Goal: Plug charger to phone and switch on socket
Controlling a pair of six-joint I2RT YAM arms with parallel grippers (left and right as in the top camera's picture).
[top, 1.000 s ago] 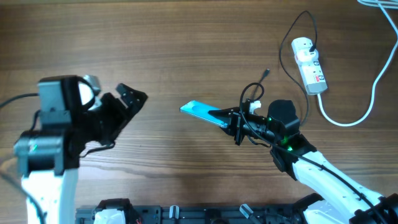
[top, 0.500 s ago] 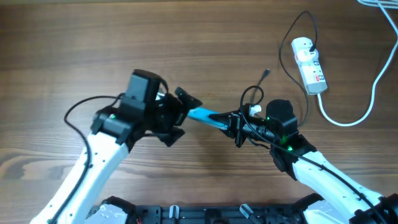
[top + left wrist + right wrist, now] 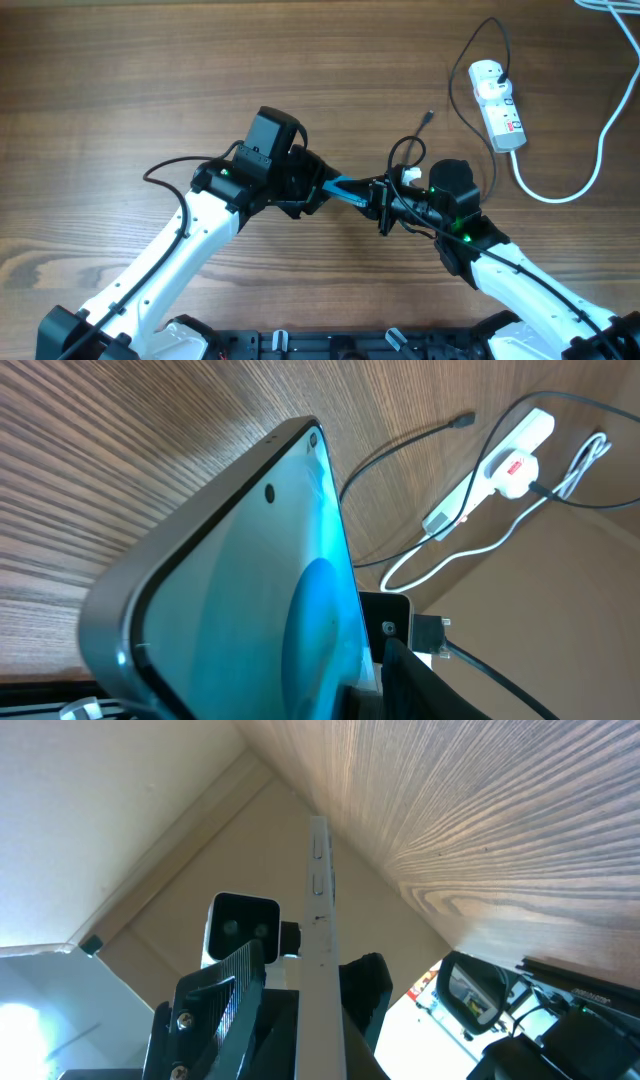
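The phone (image 3: 345, 184), cyan screen showing, is held above the table at mid-scene. My right gripper (image 3: 375, 192) is shut on its right end; in the right wrist view the phone's thin edge (image 3: 318, 910) stands clamped between the two fingers (image 3: 228, 982). My left gripper (image 3: 318, 190) is around the phone's left end. The screen (image 3: 270, 590) fills the left wrist view, with one dark finger (image 3: 410, 682) beside it, and contact does not show. The charger's connector (image 3: 428, 117) lies loose on the wood, and its thin black cable runs to the socket (image 3: 497, 105).
The white socket strip lies at the far right, also seen in the left wrist view as the socket (image 3: 505, 455). Its thick white cord (image 3: 590, 150) loops toward the right edge. The charger cable curls close behind my right gripper. Bare wood lies on the left.
My left arm swung in from the far left to the phone's free end, and its jaws narrowed around it. The right arm and the phone stayed put.
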